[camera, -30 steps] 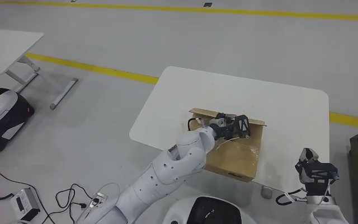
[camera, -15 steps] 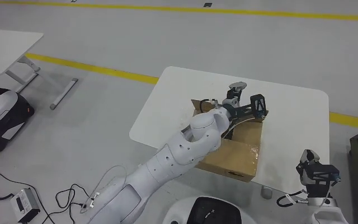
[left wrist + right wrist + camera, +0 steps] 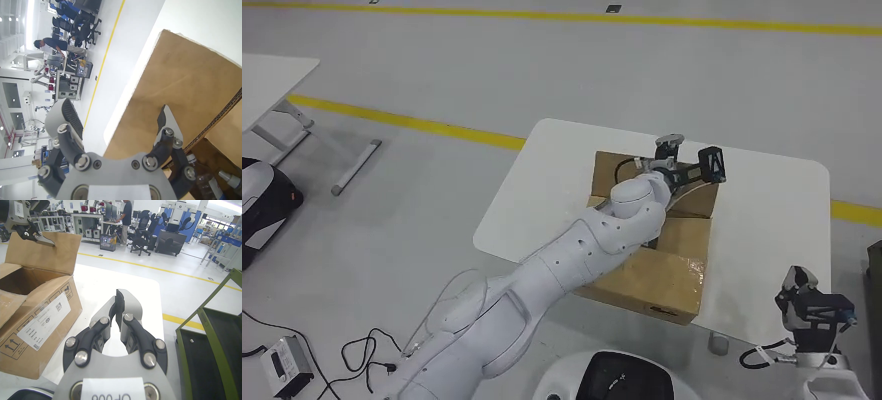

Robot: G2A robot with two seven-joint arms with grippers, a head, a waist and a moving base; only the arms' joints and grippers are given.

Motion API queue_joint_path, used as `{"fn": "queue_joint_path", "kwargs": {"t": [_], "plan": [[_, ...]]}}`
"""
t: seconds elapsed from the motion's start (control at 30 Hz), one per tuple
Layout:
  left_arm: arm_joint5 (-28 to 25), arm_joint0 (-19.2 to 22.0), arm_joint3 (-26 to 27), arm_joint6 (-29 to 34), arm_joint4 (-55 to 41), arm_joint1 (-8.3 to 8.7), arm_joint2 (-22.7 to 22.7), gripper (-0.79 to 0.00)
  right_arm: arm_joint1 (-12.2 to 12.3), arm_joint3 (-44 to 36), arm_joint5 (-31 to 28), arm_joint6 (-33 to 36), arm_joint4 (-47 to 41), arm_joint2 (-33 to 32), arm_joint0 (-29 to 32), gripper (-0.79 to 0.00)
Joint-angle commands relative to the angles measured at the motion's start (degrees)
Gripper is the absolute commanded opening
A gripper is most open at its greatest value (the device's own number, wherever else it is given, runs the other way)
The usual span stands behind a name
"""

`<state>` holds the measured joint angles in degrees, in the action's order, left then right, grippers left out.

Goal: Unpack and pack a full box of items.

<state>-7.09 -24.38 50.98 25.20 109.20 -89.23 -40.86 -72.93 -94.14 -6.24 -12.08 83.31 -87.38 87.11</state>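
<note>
A brown cardboard box (image 3: 672, 275) stands open on the white table (image 3: 762, 200). Its far flap (image 3: 614, 172) stands upright. My left gripper (image 3: 692, 155) is at that flap's top edge, open, with one fingertip (image 3: 49, 243) touching the flap (image 3: 60, 255). In the left wrist view the left gripper (image 3: 115, 117) spreads wide over the flap (image 3: 189, 75), holding nothing. Clear bottles (image 3: 209, 184) lie inside the box. My right gripper (image 3: 118, 303) is shut and empty, above the table's near right corner, apart from the box (image 3: 39, 313).
A green cart (image 3: 209, 344) with a black inside stands just off the table's right side. The box's near flap (image 3: 667, 285) lies folded over the box. Bare tabletop (image 3: 117, 283) stretches to the right of the box.
My left arm has swung from above the box out to its far side, and the far flap has gone from folded inward to upright. The right gripper has barely shifted.
</note>
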Motion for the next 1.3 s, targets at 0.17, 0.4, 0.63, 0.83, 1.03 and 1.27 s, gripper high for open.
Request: {"fn": "queue_joint_path", "kwargs": {"t": [0.17, 0.4, 0.63, 0.83, 1.03, 1.27], "plan": [[1.6, 2.2, -7.2, -2.8, 0.6, -2.25, 1.9, 0.000, 0.0, 0.3, -0.4, 0.4, 0.1, 0.2, -1.0, -0.785], [1.3, 2.1, -7.3, -6.2, -0.7, -2.65, 0.3, 0.000, 0.0, 1.1, -0.8, 0.7, -0.1, 0.5, -2.2, -0.785], [-0.5, -4.6, 4.5, -7.9, 0.2, 0.41, -5.6, 0.000, 0.1, 2.2, -1.7, 0.6, -0.4, 0.2, -3.3, -0.785], [-7.6, -17.5, 25.1, -5.5, 2.2, 4.59, -14.4, 0.000, 0.2, 2.7, -2.8, 0.4, -0.2, 0.5, -4.4, -0.785], [-15.0, -30.3, 41.7, -4.4, 0.6, 7.35, -22.6, 0.000, 0.3, 3.1, -3.5, 0.3, 0.1, 1.2, -5.3, -0.785], [-25.7, -39.4, 50.2, -0.9, -10.1, 8.92, -29.7, 0.000, 0.5, 3.6, -7.1, 0.3, -0.3, 1.0, -6.0, -0.785]]}}
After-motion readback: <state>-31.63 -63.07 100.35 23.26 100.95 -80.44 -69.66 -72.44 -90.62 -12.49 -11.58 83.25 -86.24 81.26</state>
